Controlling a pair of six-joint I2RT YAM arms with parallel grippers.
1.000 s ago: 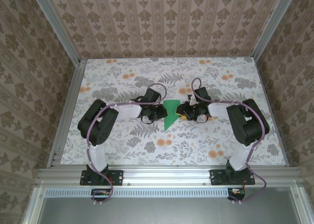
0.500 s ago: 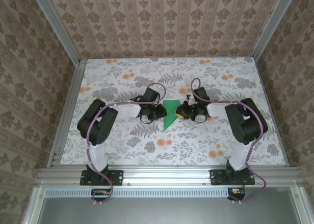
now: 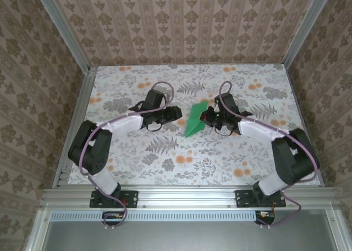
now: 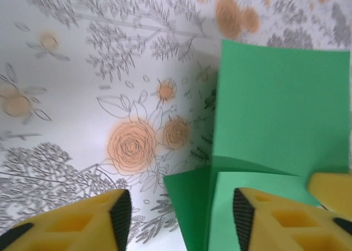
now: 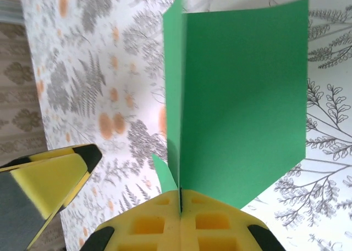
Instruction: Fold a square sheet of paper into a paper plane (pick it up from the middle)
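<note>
The top camera looks steeply down from behind the arms [image 3: 91, 146] over the whole counter [image 3: 220, 163]. Both wrist cameras sit low and close, facing the same paper [image 4: 275, 97] from opposite sides.

L jaws apart; creased paper plane [image 4: 275, 108] in shut rt ones.
</note>
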